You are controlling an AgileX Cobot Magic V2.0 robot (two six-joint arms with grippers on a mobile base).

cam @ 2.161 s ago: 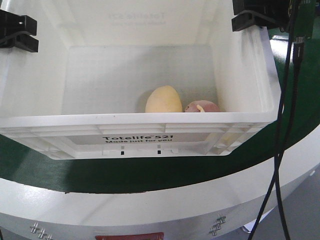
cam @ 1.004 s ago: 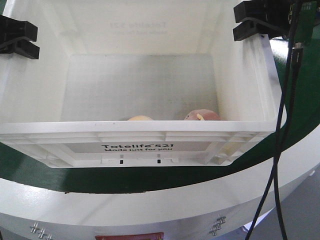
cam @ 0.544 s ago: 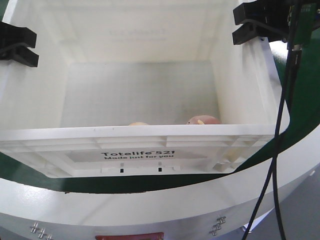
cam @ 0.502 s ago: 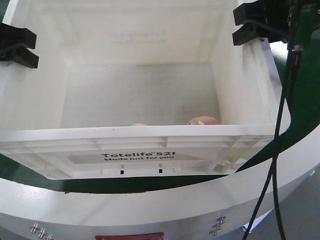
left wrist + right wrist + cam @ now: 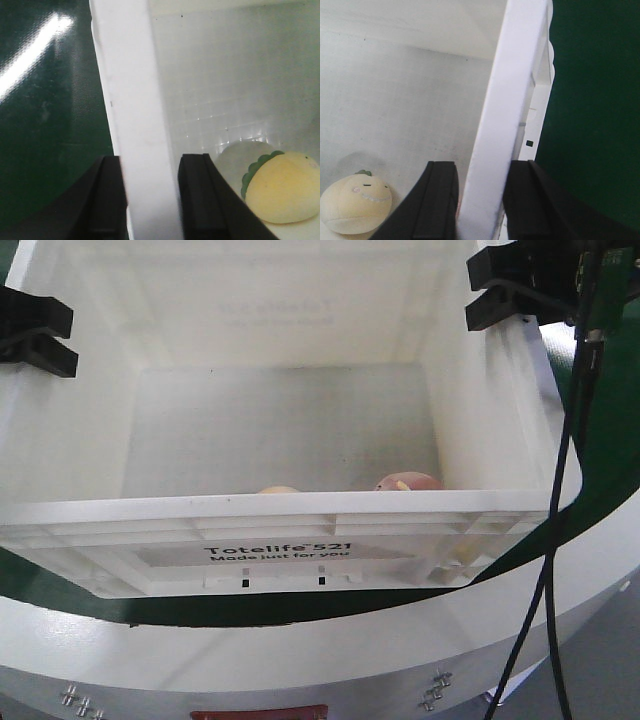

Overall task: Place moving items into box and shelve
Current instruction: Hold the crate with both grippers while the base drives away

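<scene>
Since the earliest frame the box (image 5: 300, 508) has moved lower in the front view. Its near wall is now covering nearly all of the two moving items, where the cream-tan lump (image 5: 277, 488) had stood well above that rim. That lump is showing only a thin sliver over the near rim, and the reddish lump (image 5: 408, 481) is peeking over the same rim to its right, close to the right wall. Both are lying on the box floor against the near wall.

The left gripper (image 5: 40, 333) is gripping the left wall, and the wrist camera shows its black jaws clamped on either side of the white wall (image 5: 147, 200). The right gripper (image 5: 500, 290) is holding the right wall in the same way, one jaw inside and one outside (image 5: 480, 200).

A yellow lump with a green scalloped edge (image 5: 282, 187) is lying on the floor near the middle of the box, and the pale lump with a small stem (image 5: 356, 206) in the right wrist view is the same one.

The green worktop (image 5: 70, 590) is showing beneath the box; whether they touch is unclear. A black cable (image 5: 560, 490) is hanging down on the right.
</scene>
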